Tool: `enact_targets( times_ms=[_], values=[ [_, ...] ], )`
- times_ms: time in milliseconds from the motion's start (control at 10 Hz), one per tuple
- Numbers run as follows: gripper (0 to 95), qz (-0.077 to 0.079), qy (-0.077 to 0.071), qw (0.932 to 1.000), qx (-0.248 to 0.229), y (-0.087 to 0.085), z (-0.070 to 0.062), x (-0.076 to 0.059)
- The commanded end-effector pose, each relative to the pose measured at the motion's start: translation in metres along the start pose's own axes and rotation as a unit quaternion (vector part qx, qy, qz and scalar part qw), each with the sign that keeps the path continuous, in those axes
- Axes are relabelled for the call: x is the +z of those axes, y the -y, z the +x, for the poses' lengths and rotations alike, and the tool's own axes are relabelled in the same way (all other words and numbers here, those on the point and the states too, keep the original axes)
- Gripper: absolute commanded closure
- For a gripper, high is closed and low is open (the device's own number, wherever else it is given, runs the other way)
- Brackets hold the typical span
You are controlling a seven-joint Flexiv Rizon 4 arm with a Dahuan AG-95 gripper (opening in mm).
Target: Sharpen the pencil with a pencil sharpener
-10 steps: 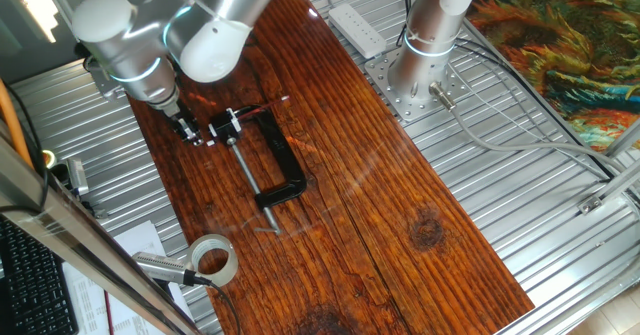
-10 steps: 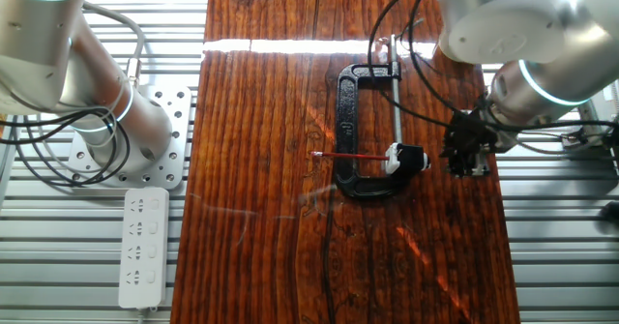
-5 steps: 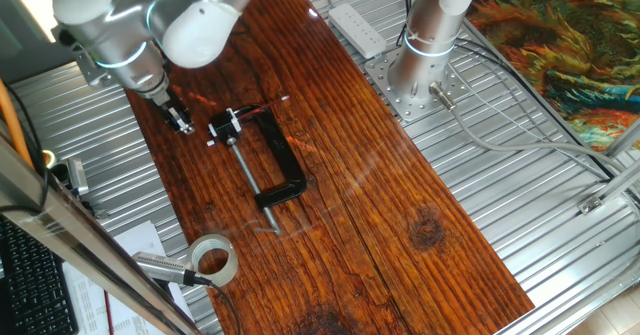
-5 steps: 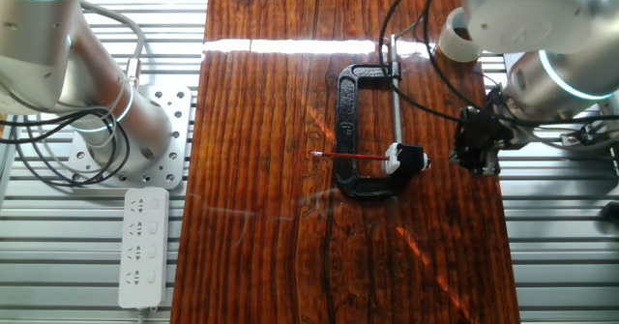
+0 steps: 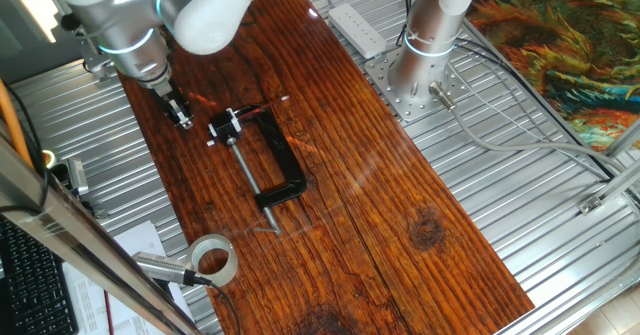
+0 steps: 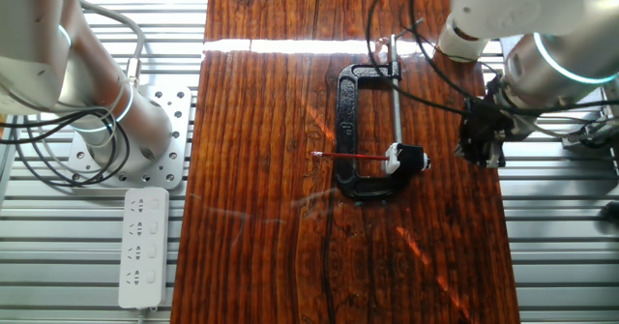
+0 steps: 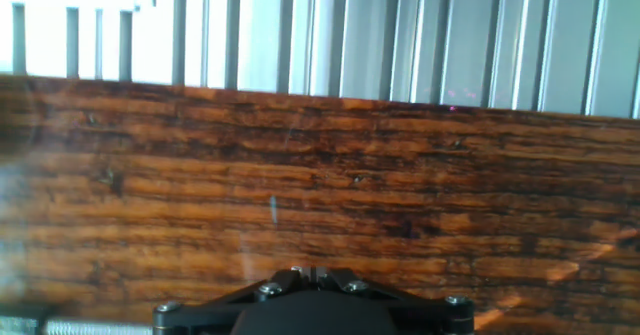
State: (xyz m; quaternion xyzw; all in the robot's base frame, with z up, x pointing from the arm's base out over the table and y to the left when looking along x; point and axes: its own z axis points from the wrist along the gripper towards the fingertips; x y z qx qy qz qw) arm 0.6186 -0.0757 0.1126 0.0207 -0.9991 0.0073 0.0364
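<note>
The thin red pencil lies on the wooden board, its end in a small white and black sharpener held in a black C-clamp. They also show in one fixed view: the pencil, the sharpener and the clamp. My gripper hangs beyond the sharpener near the board's edge, apart from it; it shows in one fixed view too. In the hand view the gripper has its jaws together with nothing between them, over bare wood.
A roll of tape beside a metal cylinder with a cable lies near the board's end. A white power strip and a second arm's base stand on the slatted metal table beside the board. The clamp's grey screw rod runs alongside.
My gripper has risen, with hardly any sideways movement. The pencil, sharpener and clamp have not moved.
</note>
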Motion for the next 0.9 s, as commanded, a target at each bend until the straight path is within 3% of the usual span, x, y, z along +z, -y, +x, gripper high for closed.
enact_targets(
  times_ms=[100,500,600,900],
  values=[
    [95.0,0.01,0.016,0.9997,0.016,-0.0019,0.0014,-0.0101],
    [95.0,0.024,0.015,0.9996,-0.005,-0.0028,0.0039,-0.0177],
    [95.0,0.025,0.025,0.9994,-0.008,-0.0029,0.0041,-0.0184],
    [95.0,0.025,0.022,0.9992,-0.02,-0.003,0.0042,-0.0187]
  ],
)
